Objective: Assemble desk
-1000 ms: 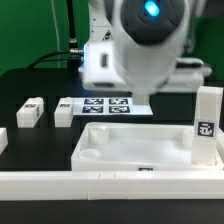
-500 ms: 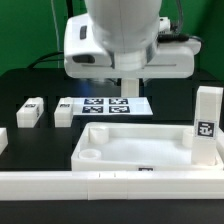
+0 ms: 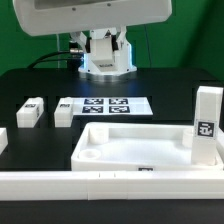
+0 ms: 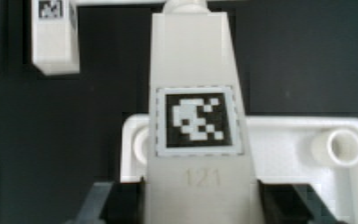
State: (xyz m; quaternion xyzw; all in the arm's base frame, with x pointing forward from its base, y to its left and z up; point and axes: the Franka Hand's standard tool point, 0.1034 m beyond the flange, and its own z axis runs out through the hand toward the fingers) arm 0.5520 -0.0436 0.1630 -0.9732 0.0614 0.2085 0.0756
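Gripper (image 4: 197, 208): dark finger parts seen either side of tagged leg (image 4: 197, 110) in wrist view. Clamped on it.

Tabletop (image 3: 135, 148) lies flat just beside rail (image 3: 100, 182). Its near socket (image 3: 90, 156) is seen empty.

Upright leg (image 3: 207, 125) stands at tabletop's end, exterior view's right; seating cannot be told.

Loose leg (image 3: 30, 113) and second loose leg (image 3: 64, 112) lie beside marker board (image 3: 108, 105).

Judged early: most legs left to be fitted.

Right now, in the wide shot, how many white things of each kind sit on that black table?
Tabletop: 1
Legs: 3 (lying leg, second lying leg, upright leg)
Cut-off piece at the exterior view's left edge, kind unclear: 1
Marker board: 1
Long rail: 1
Total: 7
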